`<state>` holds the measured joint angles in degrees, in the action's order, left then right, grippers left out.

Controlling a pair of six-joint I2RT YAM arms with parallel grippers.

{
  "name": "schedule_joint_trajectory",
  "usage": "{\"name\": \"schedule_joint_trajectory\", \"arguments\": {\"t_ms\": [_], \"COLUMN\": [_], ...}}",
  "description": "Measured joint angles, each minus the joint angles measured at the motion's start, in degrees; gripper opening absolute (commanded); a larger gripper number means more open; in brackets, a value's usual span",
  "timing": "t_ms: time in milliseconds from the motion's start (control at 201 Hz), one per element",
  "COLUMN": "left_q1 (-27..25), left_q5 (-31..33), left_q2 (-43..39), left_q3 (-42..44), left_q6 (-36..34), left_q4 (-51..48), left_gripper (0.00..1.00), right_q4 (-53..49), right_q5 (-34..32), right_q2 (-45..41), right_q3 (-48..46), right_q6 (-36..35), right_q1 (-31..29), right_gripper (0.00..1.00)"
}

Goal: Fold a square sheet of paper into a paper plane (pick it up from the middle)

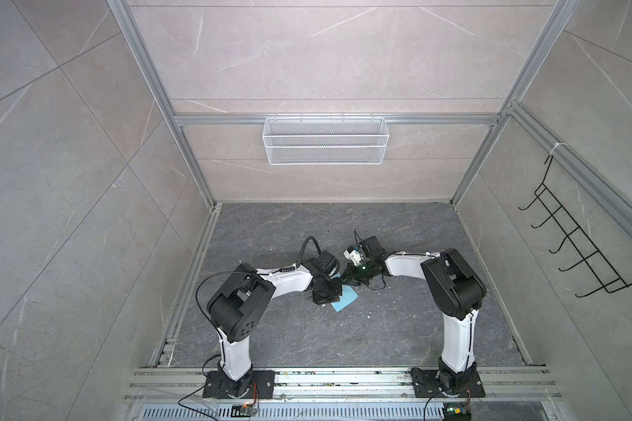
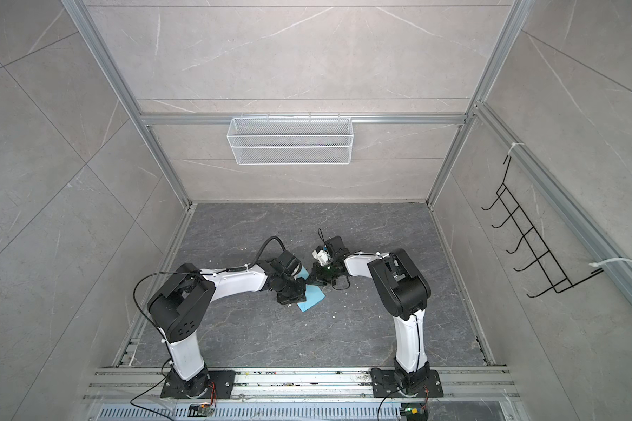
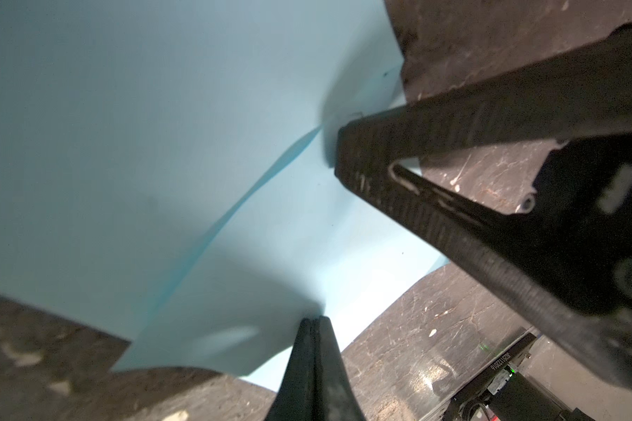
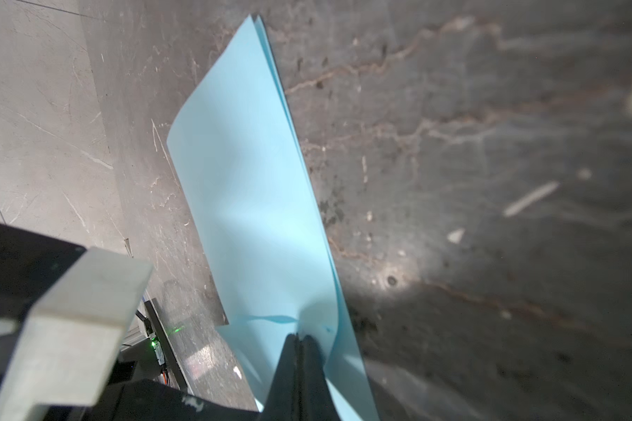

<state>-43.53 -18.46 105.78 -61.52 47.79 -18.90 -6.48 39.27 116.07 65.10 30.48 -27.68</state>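
One blue sheet hangs loosely doubled over the middle of the table, pinched at two spots by two tools: the left gripper and the right gripper, each clamped tight on the paper. Pulling apart could tear it, and an uneven grip could skew the crease or let it slip. Beyond hang one basket and one rack.

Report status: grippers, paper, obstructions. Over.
Left gripper shut on the square sheet of paper. Right gripper shut on it too. Sheet doubled over, folding unfinished. Only white scraps on tabletop.
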Motion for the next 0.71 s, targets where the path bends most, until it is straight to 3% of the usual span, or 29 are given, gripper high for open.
{"name": "schedule_joint_trajectory", "arguments": {"t_ms": [707], "left_q1": [-1.22], "left_q5": [0.37], "left_q2": [-2.12], "left_q3": [-3.02], "left_q6": [-0.9], "left_q4": [-6.54], "left_gripper": [0.01], "right_q4": [-0.04], "right_q5": [0.44], "right_q2": [0.22], "right_q3": [0.04], "right_q6": [0.02], "right_q1": [0.11], "right_gripper": [0.03]}}
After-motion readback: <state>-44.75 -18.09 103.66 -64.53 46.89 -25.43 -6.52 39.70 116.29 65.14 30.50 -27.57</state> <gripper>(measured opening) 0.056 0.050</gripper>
